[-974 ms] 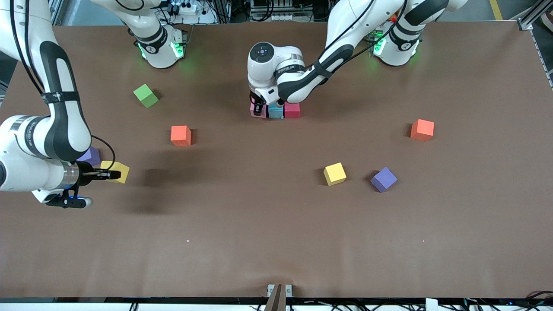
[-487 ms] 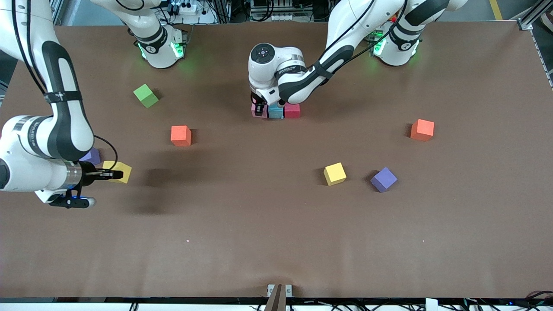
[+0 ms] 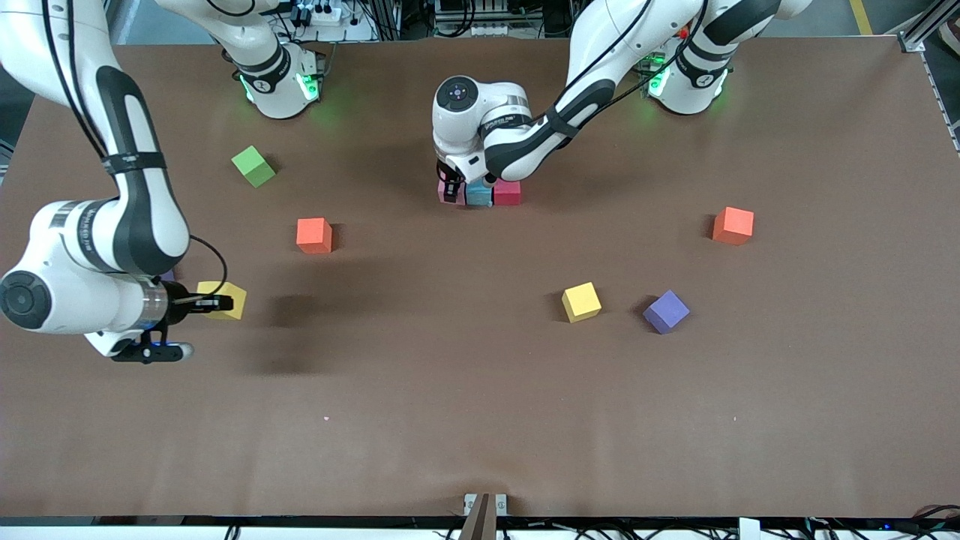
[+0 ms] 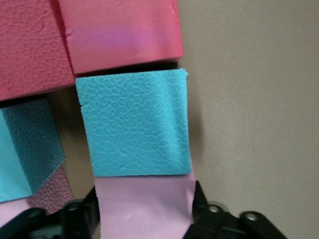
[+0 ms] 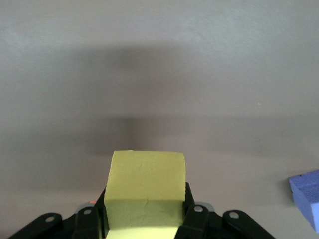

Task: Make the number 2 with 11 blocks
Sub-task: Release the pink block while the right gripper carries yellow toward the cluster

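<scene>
We see the right gripper (image 3: pixel 217 304) clamped on a yellow block (image 3: pixel 223 299) above the table's (image 3: pixel 480 390) right-arm end; the left gripper (image 3: pixel 452 189) sits at a light pink block (image 4: pixel 144 206), fingers straddling it, grip uncertain. That block touches the blue block (image 4: pixel 135 122) in the started number 2 (image 3: pixel 480 192) near the bases.

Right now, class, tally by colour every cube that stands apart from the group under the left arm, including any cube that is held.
Green cube: 1
Orange-red cubes: 2
Yellow cubes: 2, one in the right gripper
Purple cubes: 2, one mostly hidden by the right arm
Total: 7
</scene>
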`<state>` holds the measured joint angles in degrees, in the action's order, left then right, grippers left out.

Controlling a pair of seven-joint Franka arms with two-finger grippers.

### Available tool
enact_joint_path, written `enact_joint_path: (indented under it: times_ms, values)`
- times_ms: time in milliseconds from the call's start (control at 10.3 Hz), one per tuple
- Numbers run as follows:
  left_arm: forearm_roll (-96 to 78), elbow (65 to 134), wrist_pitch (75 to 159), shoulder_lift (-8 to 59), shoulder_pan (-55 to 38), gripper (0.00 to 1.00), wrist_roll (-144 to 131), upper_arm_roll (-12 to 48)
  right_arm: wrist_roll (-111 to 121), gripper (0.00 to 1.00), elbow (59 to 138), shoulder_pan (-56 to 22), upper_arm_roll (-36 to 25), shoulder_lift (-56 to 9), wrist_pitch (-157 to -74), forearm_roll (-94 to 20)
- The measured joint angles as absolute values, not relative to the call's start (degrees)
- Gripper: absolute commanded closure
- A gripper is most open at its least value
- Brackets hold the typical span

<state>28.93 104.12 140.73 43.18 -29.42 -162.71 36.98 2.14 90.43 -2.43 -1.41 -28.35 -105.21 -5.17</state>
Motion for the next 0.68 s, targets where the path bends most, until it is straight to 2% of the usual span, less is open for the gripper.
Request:
enact_joint_path:
  times_ms: [682]
  values:
    - [28.57,103.57,140.88,40.28,-28.50,0.00,-162.71,37.65,-0.35,0.66,89.97,-9.36,-0.98,-28.36,-106.64,-9.99]
